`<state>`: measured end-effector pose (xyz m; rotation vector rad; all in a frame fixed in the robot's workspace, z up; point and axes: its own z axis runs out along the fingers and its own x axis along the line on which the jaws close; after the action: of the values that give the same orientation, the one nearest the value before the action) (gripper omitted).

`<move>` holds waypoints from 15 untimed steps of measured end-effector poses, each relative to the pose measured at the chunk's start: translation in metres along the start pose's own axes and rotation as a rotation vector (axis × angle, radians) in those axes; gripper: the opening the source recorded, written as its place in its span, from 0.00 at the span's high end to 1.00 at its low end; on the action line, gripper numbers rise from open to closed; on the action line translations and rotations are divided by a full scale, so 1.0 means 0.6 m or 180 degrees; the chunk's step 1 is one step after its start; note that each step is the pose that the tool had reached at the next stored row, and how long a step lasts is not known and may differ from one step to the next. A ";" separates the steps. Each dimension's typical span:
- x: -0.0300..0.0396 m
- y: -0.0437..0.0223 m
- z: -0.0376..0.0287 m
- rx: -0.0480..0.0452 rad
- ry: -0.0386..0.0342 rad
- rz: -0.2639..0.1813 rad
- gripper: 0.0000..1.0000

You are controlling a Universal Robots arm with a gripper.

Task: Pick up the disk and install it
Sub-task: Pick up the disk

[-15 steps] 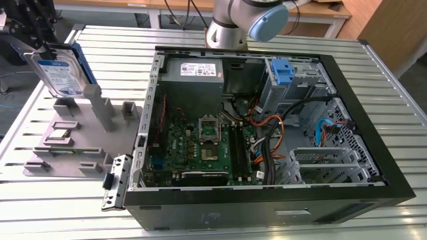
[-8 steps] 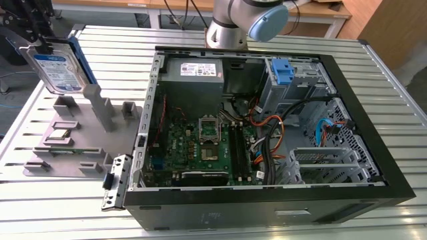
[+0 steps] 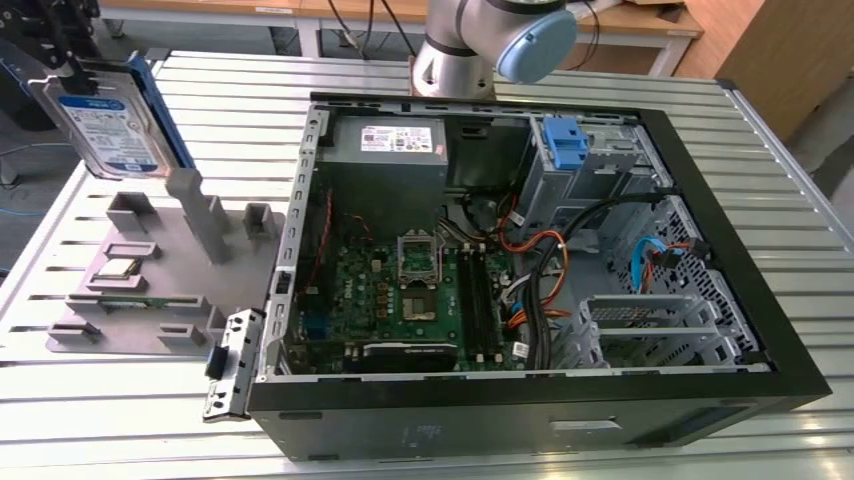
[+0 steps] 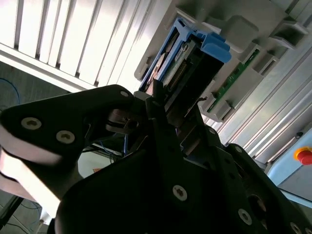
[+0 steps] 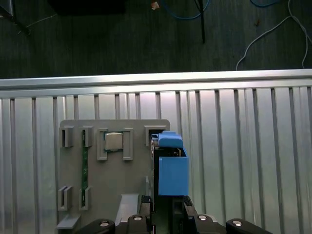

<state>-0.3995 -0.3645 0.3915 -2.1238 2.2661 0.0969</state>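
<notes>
Gripper (image 3: pixel 70 80) jaws pinch the disk (image 3: pixel 115 130) upright at upper left, over the slatted metal desk (image 3: pixel 80 420); dark, cabled floor (image 5: pixel 122 44) beyond.

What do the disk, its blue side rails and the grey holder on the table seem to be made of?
By the look, the disk is bare metal: a silver, slightly shiny casing, with a paper-like label. Its blue side rails are probably moulded plastic, of even matt colour. The grey holder is likely plastic too, perhaps printed: matt, uniform grey, with blocky shapes.
</notes>
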 end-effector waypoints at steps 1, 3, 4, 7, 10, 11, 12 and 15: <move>0.000 0.000 -0.003 0.0000 0.0000 0.0000 0.65; -0.001 0.000 -0.009 0.0000 0.0000 0.0000 0.65; -0.001 0.000 -0.012 0.0000 0.0000 0.0000 0.65; -0.001 0.000 -0.020 0.0000 0.0000 0.0000 0.65; -0.002 0.001 -0.029 0.0000 0.0000 0.0000 0.65; -0.002 0.001 -0.031 0.0000 0.0000 0.0000 0.65; -0.002 0.001 -0.034 0.0000 0.0000 0.0000 0.65; -0.003 0.001 -0.043 0.0000 0.0000 0.0000 0.65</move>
<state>-0.3995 -0.3645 0.4172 -2.1237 2.2660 0.0970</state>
